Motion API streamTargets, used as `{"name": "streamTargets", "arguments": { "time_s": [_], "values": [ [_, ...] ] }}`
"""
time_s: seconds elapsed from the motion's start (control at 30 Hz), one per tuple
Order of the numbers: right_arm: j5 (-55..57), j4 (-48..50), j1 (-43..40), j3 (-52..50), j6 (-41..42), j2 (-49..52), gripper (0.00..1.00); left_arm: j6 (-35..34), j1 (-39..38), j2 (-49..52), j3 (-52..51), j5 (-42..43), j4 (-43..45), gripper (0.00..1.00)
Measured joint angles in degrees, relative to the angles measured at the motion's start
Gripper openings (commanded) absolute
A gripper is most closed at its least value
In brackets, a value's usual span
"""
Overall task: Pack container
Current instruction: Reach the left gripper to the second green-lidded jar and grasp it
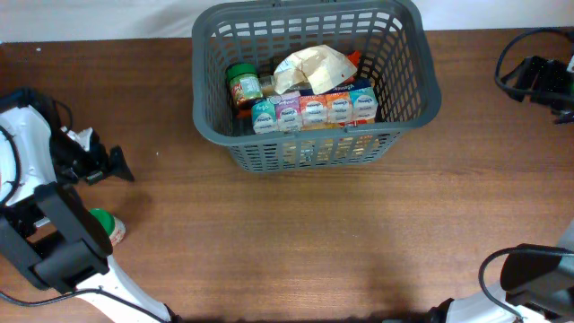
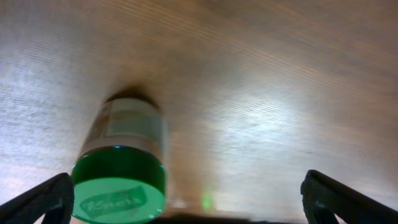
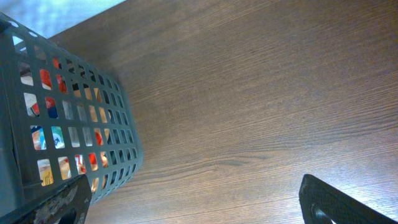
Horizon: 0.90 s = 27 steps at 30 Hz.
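From overhead, you can see the container [image 1: 305,154] on the bench [image 1: 296,260], mouth upward and long axis running side to side. It holds a green-capped jar [image 1: 243,86], a pale bag [image 1: 314,67] and a row of small cartons [image 1: 314,111]. One loose jar [image 1: 101,222] stands outside it by your left arm, so the step in hand looks like fetching that last item. In the left wrist view, the left pincer [image 2: 186,190] is spread wide and holds nothing. The loose jar [image 2: 118,180] sits between its fingers, close to the left-hand one, lid towards the camera and seemingly upright. The container is out of this view, well apart. You probably need to centre on the jar, descend, close, then lift it over the rim. In the right wrist view, the right pincer [image 3: 193,202] is also wide open and empty, with the container [image 3: 118,124] just beyond its left finger.
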Motion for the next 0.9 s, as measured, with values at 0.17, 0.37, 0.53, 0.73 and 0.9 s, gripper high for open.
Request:
{"name": "streamTargets", "arguments": {
  "time_s": [0.17, 0.37, 0.53, 0.73, 0.9],
  "values": [
    [0.00, 0.00, 0.00, 0.00, 0.00, 0.00, 0.99, -0.17, 0.55, -0.02, -4.13, -5.40, 1.36, 0.96],
    [0.00, -0.02, 0.00, 0.00, 0.00, 0.00, 0.99, -1.57, 0.59, -0.02, -5.49, -9.90, 1.60, 0.96],
    [0.00, 0.00, 0.00, 0.00, -0.04, 0.00, 0.99, -2.54, 0.59, -0.02, -5.70, -11.43, -0.31, 0.95],
    [0.00, -0.02, 0.00, 0.00, 0.00, 0.00, 0.99, -3.39, 0.74, -0.11, -9.55, -13.31, 1.31, 0.95],
    [0.00, -0.02, 0.00, 0.00, -0.02, 0.00, 0.99, -3.78, 2.89, -0.11, -14.29, -13.70, 4.00, 0.95]
  ]
}}
